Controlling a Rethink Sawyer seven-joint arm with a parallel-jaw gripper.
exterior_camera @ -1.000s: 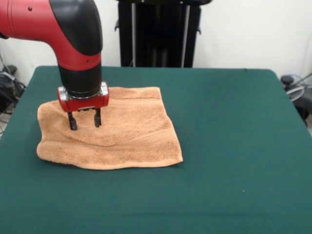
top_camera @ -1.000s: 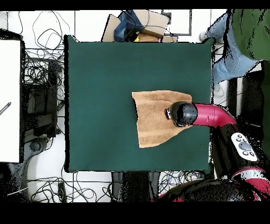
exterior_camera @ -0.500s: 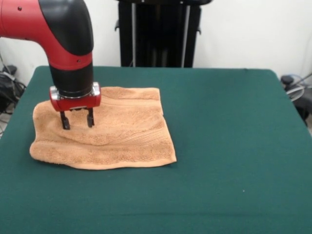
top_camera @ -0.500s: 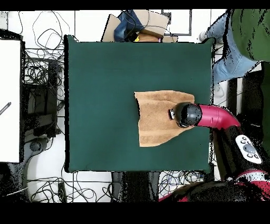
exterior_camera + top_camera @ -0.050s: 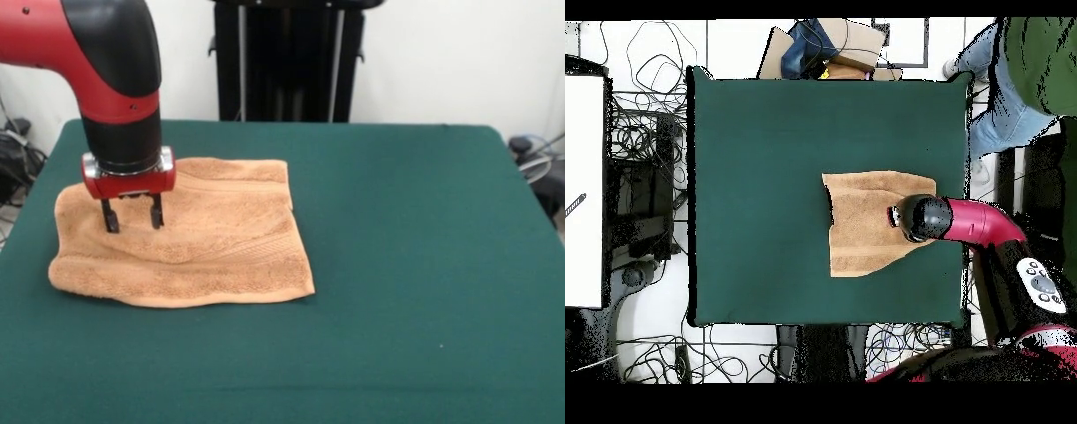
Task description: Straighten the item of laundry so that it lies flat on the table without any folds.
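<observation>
Front view shows the towel [image 5: 181,234] lying on the green table [image 5: 415,265] toward the picture's left, close to that table edge, with the pincer [image 5: 132,221] standing on its left part. The two fingers [image 5: 109,218] are apart with a modest gap, their tips pressed down on or into the terry; no cloth shows between them, so they look open rather than clamped on anything. A soft ridge runs across the towel below the tips, and the near hem looks thick and rolled, so the cloth is probably still doubled there. Overhead view has the arm [image 5: 970,222] covering one side of the towel [image 5: 865,225], hiding how that edge lies. The risk, as I judge it, is dragging: with tips only pressing, any sideways pull may slide the whole towel toward the table edge instead of opening the fold, or bunch the ridge higher. Closing here could also pinch both layers together.
</observation>
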